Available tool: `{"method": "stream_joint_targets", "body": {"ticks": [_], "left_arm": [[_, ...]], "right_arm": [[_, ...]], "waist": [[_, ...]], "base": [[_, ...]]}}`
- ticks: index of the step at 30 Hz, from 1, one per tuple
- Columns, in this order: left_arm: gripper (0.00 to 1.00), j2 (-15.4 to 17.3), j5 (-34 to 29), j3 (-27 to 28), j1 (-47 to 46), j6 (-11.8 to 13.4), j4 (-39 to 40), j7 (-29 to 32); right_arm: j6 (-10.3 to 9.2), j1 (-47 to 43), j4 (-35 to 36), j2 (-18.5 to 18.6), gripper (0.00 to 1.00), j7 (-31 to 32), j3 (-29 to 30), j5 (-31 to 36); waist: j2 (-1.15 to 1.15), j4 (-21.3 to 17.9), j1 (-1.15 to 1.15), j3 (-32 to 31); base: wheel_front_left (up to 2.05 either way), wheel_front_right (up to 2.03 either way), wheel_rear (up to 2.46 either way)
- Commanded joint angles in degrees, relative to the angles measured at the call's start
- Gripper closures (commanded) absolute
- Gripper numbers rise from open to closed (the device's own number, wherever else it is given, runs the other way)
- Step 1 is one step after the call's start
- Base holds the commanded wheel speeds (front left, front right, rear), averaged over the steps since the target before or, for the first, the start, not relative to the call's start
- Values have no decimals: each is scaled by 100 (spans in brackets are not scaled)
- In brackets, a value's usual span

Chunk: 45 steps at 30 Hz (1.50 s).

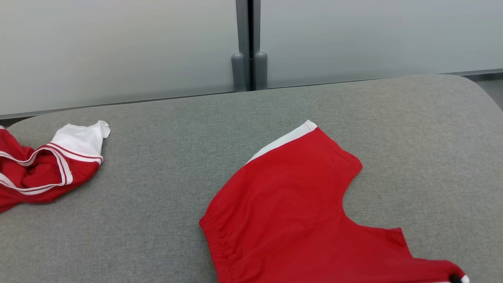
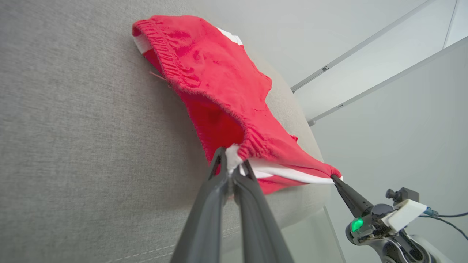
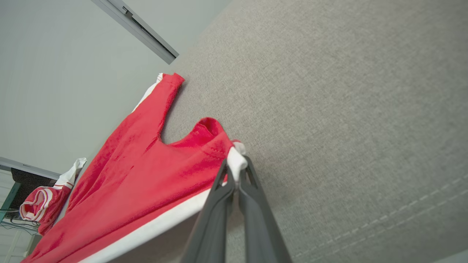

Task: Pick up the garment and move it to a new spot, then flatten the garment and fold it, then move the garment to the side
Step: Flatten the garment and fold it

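At five o'clock in your head view, on the grey woven-fabric padded surface (image 1: pixel 165 129), lies the pair of red knit shorts with a white side stripe (image 1: pixel 290 204). One leg points up toward twelve and the near edge runs off the bottom of the picture. A crumpled red-and-white garment (image 1: pixel 43 165) sits well apart at nine o'clock; leave it out of this.

Your left gripper (image 2: pixel 233 160) is clamped on the near corner of the gathered waistband. Your right gripper (image 3: pixel 237 166) is pinched tight on the white-tipped corner of the near leg hem. The white stripe runs between the two grips, lifted a little off the surface, while the far half of the shorts rests on it.

You appear to be spreading the cloth flat before the fold. To do it well:

- Hold both corners at the same height and draw them apart only until the stripe runs straight. More pull will likely stretch the elastic or slip the small bite on the hem.
- Ease the shorts toward six o'clock just enough to drag out the slack near the waistband.
- Lower both corners together so the near edge lands flat.
- Watch the stitched front edge of the pad. Set the corners down on the surface, not past it, before you let go.
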State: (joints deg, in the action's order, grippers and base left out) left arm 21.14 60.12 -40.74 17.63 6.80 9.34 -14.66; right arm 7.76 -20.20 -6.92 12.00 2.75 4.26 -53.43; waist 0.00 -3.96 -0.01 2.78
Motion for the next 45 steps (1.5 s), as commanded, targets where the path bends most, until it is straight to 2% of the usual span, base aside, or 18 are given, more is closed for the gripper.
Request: {"method": "stream_joint_targets", "body": {"ticks": [1, 8, 13, 18, 23, 27, 41, 42, 43, 44, 45], "left_arm": [[100, 64, -35, 191, 0, 37, 70, -80], [100, -36, -84, 267, -501, -54, 363, 73], [100, -80, -80, 225, -1109, -167, 350, 418], [100, -360, 47, 78, -1920, -408, 27, 866], [100, -699, 67, 72, -2554, -527, -497, 1011], [100, -853, 163, 71, -2814, -633, -728, 1050], [100, -1115, 219, -10, -3195, -708, -1209, 1193], [91, -1153, 232, -2, -3232, -691, -1239, 1187], [75, -1189, 233, 11, -3273, -674, -1267, 1175], [53, -1219, 237, 27, -3297, -666, -1294, 1161], [7, -1260, 255, 47, -3313, -656, -1328, 1137]], "right_arm": [[-49, 163, 76, 87, 100, 25, 205, 62], [-46, 1371, 359, 39, 100, 568, 322, 456], [-41, 2410, 99, 156, 100, 1118, 361, 740], [-37, 3321, -351, 358, 100, 1578, 457, 1075], [-29, 4089, -729, 475, 100, 1917, 313, 1334], [-28, 4523, -972, 581, 100, 2142, 119, 1473], [-29, 5357, -1450, 899, 100, 2496, -473, 1658], [-28, 5414, -1437, 927, 98, 2457, -503, 1656], [-28, 5462, -1427, 946, 49, 2404, -535, 1660], [-28, 5495, -1436, 953, 0, 2396, -575, 1645], [-28, 5525, -1463, 959, 0, 2378, -593, 1631]], "waist": [[0, 132, 1, 1], [0, 433, 1, 431], [0, 840, 1, 768], [0, 1262, 1, 1183], [0, 1423, 1, 1467], [0, 1508, 1, 1597], [0, 1812, 1, 1807], [0, 1835, 1, 1840], [0, 1852, 1, 1866], [0, 1866, 1, 1888], [0, 1875, 1, 1909]], "base": [[0, 0, 0], [0, 0, 0], [0, 0, 0], [0, 0, 0], [0, 0, 0], [0, 0, 0], [0, 0, 0], [0, 0, 0], [0, 0, 0], [0, 0, 0], [0, 0, 0]]}}
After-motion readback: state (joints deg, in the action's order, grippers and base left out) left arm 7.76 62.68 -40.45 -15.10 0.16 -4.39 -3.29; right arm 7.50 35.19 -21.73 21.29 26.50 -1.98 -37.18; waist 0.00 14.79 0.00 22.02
